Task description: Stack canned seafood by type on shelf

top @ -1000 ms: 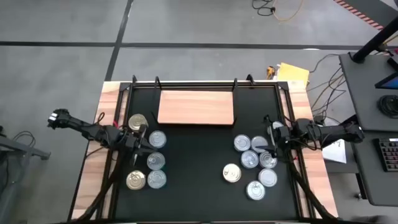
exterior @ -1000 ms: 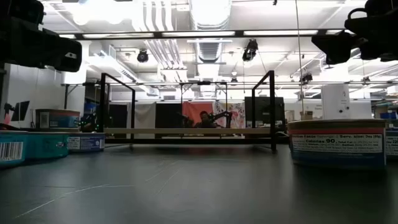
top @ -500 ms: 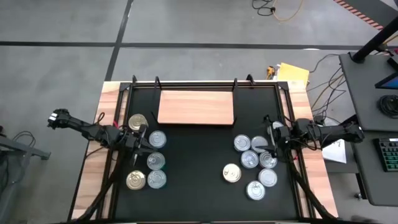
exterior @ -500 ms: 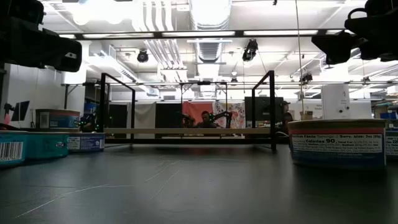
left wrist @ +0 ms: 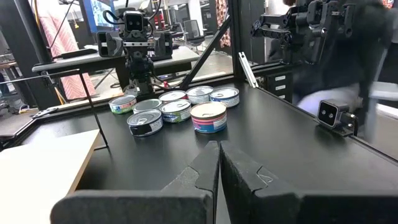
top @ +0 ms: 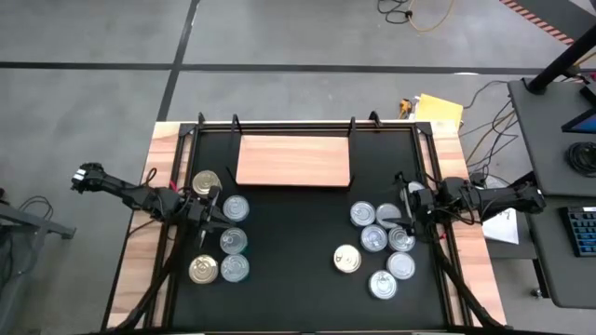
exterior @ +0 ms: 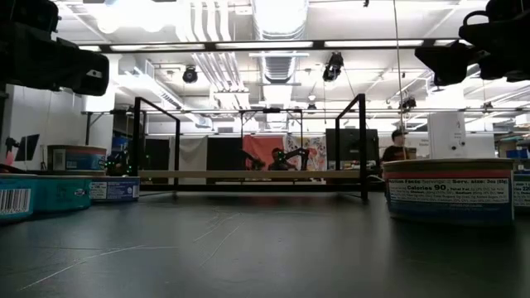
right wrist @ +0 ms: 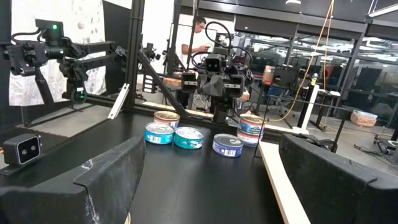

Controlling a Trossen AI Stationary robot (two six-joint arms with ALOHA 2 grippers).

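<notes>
Flat rectangular light-brown wooden shelf (top: 294, 161) lies at the far middle of the black surface (top: 293, 251), nothing on it; low view shows it edge-on as a thin pale board (exterior: 248, 175) under a black frame; short round metal tins of seafood sit in two groups, none on the shelf; left group (top: 222, 238) has five tins: a gold-topped one (top: 206, 181) nearest the shelf's left end, a silver-topped one (top: 236, 207) just beside it, another silver one (top: 233, 241) nearer the front, then a gold-topped tin (top: 203, 270) and a silver tin (top: 235, 268) side by side at the front; right group (top: 380, 240) has eight tins, seven silver-topped and clustered close, with one gold-topped tin (top: 346, 259) at its inner front edge; left tool (top: 209, 216) hangs at the left group's edge, near the tins, fingers (left wrist: 239, 171) pressed together and holding nothing; right tool (top: 404, 208) hangs at the outer side of the right group, fingers (right wrist: 112, 171) spread wide apart with only bare surface between them; left wrist view looks across to the right group (left wrist: 177, 110); a person (exterior: 398, 146) shows in the room beyond the surface, far off.
</notes>
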